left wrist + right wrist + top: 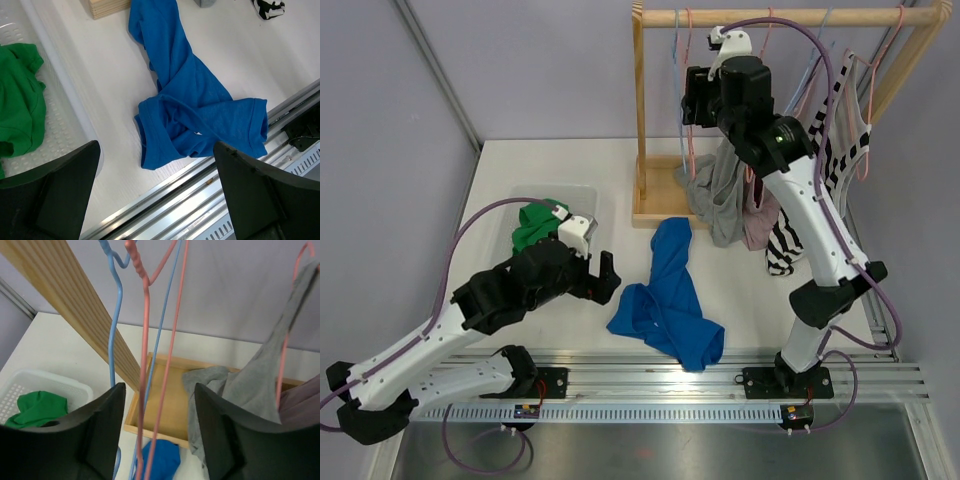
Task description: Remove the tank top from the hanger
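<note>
A blue garment [665,300] [195,105] lies crumpled on the white table, off any hanger. My left gripper [605,275] [157,150] hovers open well above its near-left edge, with nothing between the fingers. My right gripper [694,97] [159,390] is raised to the wooden rack's rail [790,17]. Its jaws stand open around the wires of a bare pink hanger [145,340], not pinching them. A bare blue hanger [114,315] hangs just to the left. A grey top [720,195] [250,385] droops from another pink hanger [285,355] on the right.
A black-and-white striped top [840,140] hangs at the rack's right end. The rack's wooden base tray [655,215] sits on the table. A white bin [575,195] [65,115] holds a green garment [532,228] [17,100]. A metal rail [200,190] runs along the near edge.
</note>
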Robot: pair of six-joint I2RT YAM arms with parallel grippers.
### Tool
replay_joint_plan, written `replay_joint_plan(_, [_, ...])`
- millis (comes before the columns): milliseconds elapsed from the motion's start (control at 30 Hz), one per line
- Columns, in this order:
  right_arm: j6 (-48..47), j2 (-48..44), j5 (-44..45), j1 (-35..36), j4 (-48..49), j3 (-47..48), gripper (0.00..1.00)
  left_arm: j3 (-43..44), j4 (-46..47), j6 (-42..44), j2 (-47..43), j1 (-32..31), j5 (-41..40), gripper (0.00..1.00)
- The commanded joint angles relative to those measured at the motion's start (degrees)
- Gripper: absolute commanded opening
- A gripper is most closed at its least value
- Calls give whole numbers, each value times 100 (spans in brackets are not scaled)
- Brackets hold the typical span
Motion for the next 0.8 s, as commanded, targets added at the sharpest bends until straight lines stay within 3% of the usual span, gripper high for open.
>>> replay_joint_plan(0, [-99, -881, 60, 66, 276, -63, 67, 32, 480, -99, 209, -8, 3, 99])
replay_joint_plan(133, [-82, -1408, 8, 66, 171, -300, 81, 32, 744, -240, 525, -52, -41, 99])
replay_joint_plan(200, [-90, -1856, -150, 66, 197, -721, 99, 14, 849, -345, 684, -113, -129, 99])
replay_joint_plan(467, [383, -4393, -1573, 66, 1338, -3864, 99, -21, 1482, -486, 1914, -439, -244, 99])
replay_joint_plan(767, [832, -6373, -2383, 66, 918, -5432, 100, 23, 2273, -495, 3452, -579, 99, 99])
